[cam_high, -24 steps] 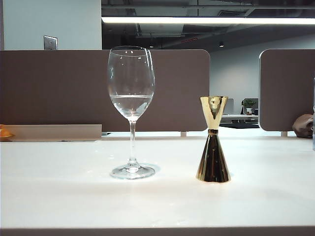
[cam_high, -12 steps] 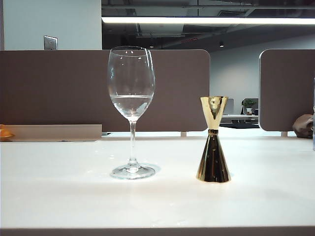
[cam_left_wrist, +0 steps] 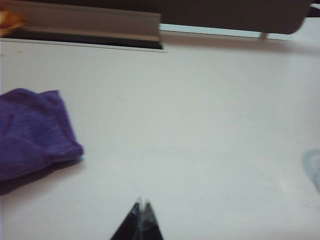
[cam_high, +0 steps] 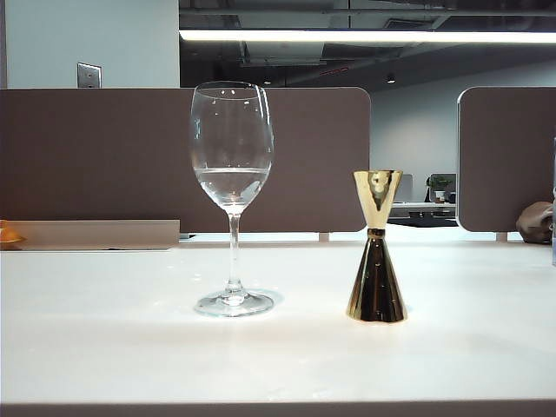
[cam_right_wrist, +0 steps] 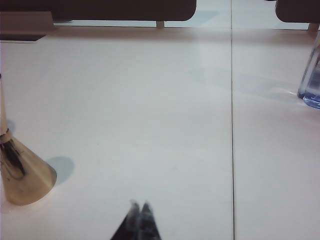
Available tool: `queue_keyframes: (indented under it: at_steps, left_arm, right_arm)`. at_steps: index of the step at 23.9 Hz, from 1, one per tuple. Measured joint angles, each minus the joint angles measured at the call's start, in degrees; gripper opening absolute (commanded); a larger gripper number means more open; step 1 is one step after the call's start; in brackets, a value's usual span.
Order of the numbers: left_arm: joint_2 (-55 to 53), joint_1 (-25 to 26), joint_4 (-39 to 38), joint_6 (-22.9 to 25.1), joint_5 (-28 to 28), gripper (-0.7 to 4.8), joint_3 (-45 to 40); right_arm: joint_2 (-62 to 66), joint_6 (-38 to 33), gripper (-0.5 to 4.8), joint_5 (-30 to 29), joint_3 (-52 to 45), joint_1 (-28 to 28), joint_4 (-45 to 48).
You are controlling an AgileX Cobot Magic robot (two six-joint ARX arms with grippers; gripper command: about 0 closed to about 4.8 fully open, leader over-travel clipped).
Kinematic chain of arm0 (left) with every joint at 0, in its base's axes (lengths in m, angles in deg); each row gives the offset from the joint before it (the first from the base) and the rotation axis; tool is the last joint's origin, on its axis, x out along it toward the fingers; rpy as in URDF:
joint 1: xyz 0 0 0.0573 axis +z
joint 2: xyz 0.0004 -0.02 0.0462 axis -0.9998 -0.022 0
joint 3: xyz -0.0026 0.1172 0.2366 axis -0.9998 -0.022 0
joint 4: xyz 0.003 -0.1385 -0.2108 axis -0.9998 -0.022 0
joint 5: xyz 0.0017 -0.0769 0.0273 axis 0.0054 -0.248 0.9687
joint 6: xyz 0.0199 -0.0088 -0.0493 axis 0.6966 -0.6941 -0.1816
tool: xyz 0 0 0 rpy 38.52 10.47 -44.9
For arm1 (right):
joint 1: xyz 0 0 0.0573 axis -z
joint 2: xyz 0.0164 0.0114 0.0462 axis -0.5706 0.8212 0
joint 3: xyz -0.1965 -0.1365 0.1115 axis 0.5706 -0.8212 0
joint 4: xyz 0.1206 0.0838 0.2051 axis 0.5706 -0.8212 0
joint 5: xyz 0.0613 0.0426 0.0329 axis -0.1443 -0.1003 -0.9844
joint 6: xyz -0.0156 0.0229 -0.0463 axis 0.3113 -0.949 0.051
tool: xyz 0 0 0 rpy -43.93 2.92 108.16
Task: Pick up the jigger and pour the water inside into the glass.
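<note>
On the white table [cam_high: 104, 347], the wine glass [cam_high: 231, 174] holding water [cam_high: 230, 184] is standing apart from the upright gold jigger [cam_high: 376, 248], bare tabletop surrounding both. The left gripper [cam_left_wrist: 140, 206] is hovering clenched near a purple cloth [cam_left_wrist: 30, 130]; the right gripper [cam_right_wrist: 139, 207] is hovering clenched beside the jigger, far from a bottle [cam_right_wrist: 311, 80].

A shiny gold jigger [cam_high: 376, 248], its lower cone reflecting dark brown, stands on the plain white surface [cam_high: 130, 347] beside a clear, colourless glass [cam_high: 232, 195] holding transparent water [cam_high: 230, 184]. A purple cloth [cam_left_wrist: 30, 131] lies near my left hand [cam_left_wrist: 140, 204], whose tips look black, as do those of my right hand [cam_right_wrist: 139, 205]. Brown partitions [cam_high: 104, 156] stand behind, and a blue-tinted clear bottle [cam_right_wrist: 312, 82] at the edge.
</note>
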Motion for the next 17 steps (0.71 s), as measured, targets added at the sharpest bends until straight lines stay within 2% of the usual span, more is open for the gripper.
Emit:
queue_keyframes:
  at_steps: [3,17]
  left_arm:
    - [0.0,0.0,-0.2,0.0,1.7,-0.03,0.0]
    - [0.0,0.0,-0.2,0.0,1.6,-0.02,0.0]
  right_arm:
    - [0.0,0.0,-0.05,0.0,0.0,0.0,0.0]
    - [0.0,0.0,-0.05,0.0,0.0,0.0,0.0]
